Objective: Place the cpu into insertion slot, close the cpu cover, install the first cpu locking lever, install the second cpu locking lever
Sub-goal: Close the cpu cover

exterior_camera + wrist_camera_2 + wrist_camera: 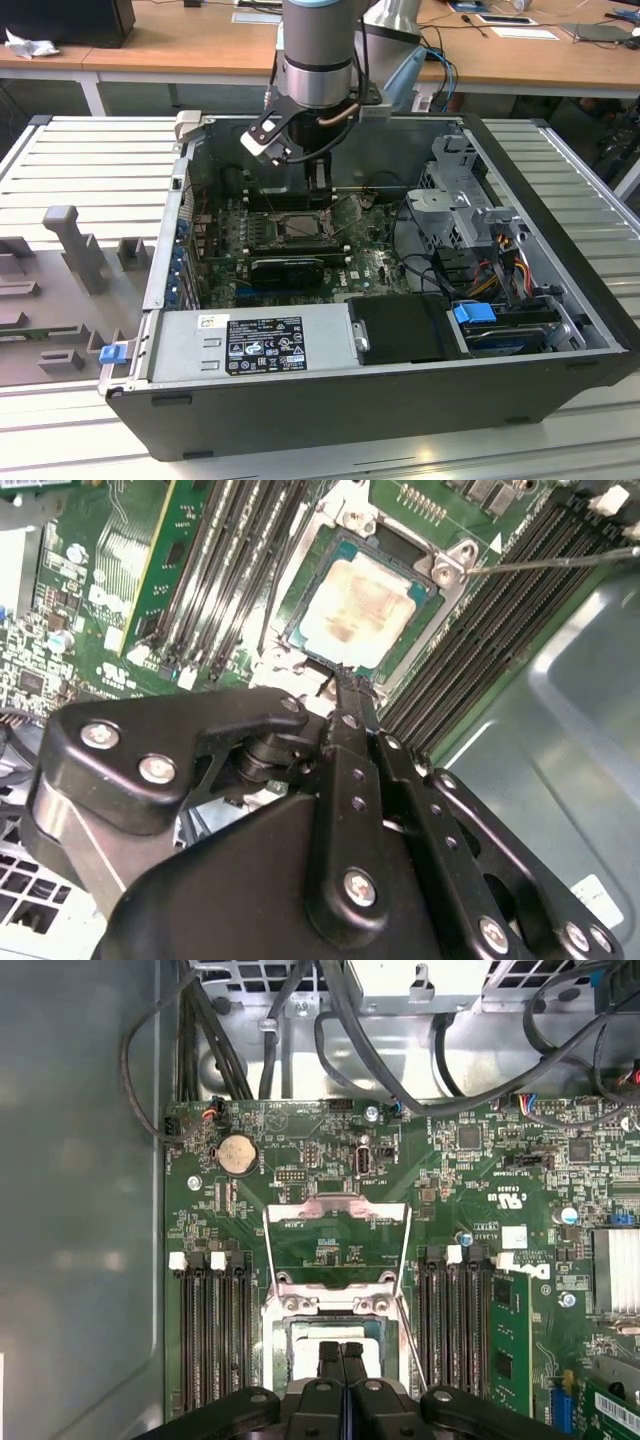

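Smears of brown mark the flat, square, silvery-beige metal top of the cpu (360,605), seated in the insertion slot (452,562), bright-rimmed on the green motherboard (250,1220); the cpu cover (335,1210), a thin windowed metal frame, stands open beside it; the arm (318,50) hangs upright over the far side of the case (350,420); its black gripper (345,678) points at the slot's edge, fingers pressed together, pinching nothing.
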Robot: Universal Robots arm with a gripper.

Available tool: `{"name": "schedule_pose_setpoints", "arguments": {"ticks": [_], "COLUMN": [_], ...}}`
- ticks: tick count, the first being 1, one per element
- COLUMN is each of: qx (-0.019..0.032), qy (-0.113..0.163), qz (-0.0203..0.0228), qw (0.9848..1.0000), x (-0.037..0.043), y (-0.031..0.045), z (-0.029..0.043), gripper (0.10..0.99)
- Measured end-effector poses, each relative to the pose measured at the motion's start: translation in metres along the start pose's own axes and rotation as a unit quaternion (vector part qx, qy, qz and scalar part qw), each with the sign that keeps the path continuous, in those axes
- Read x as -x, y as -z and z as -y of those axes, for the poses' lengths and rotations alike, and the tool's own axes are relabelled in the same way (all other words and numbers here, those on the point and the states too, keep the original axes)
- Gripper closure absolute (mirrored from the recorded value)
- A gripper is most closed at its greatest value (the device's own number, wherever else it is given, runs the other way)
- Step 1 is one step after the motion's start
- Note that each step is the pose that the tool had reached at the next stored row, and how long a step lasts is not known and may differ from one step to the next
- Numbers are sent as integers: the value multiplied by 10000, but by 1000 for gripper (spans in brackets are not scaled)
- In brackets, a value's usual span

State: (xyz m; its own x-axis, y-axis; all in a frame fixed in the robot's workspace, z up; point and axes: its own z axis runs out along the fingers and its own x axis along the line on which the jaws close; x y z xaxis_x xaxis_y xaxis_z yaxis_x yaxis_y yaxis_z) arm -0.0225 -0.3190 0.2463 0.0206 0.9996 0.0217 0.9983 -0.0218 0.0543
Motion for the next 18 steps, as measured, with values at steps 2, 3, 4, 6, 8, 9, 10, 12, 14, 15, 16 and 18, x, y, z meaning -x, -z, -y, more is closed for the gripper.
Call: {"name": "schedule_pose_setpoints", "arguments": {"ticks": [2, 3, 4, 6, 8, 9, 10, 12, 14, 15, 16, 18], "qx": [1, 1, 1, 1, 1, 1, 1, 1, 1, 1, 1, -1], "qy": [0, 0, 0, 0, 0, 0, 0, 0, 0, 0, 0, 0], "qz": [-1, -1, -2, -2, -1, -1, -1, -1, 0, 1, 0, 1], "qw": [10000, 10000, 10000, 10000, 10000, 10000, 10000, 10000, 10000, 10000, 10000, 10000], "x": [-2, -2, -3, -3, -3, -3, -3, -3, -4, -4, -5, -6], "y": [29, 33, 37, 43, 48, 50, 53, 56, 60, 62, 63, 66], "z": [-2, -2, -2, -3, -3, -3, -3, -3, -4, -4, -5, -15], "gripper": [980, 980, 980, 980, 980, 980, 980, 980, 980, 980, 980, 980]}}
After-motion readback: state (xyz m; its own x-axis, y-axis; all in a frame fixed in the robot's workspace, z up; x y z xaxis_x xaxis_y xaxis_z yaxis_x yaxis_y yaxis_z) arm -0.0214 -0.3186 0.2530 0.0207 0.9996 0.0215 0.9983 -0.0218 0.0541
